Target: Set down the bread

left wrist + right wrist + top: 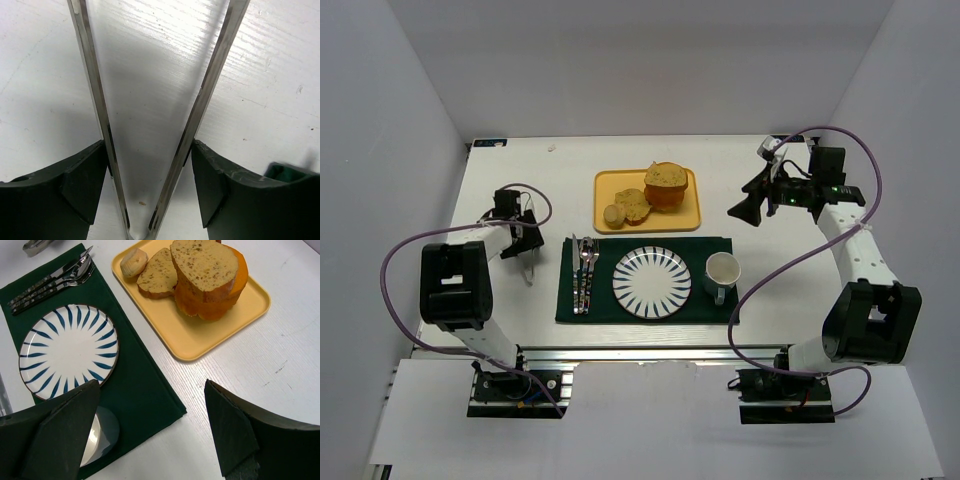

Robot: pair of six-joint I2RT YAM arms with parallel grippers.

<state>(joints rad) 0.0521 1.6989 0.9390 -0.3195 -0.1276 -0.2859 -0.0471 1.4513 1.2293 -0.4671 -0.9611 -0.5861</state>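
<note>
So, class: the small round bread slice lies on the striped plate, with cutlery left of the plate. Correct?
No. The small round bread slice lies on the yellow tray, not the striped plate, as the top view shows. The cutlery is left of the plate.

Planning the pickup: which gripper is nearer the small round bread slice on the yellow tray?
Left. The left gripper, holding tongs, sits left of the bread; the right gripper hovers farther off, right of the tray.

Shiny metal tongs (93, 85) (matt bread (134, 262))
</note>
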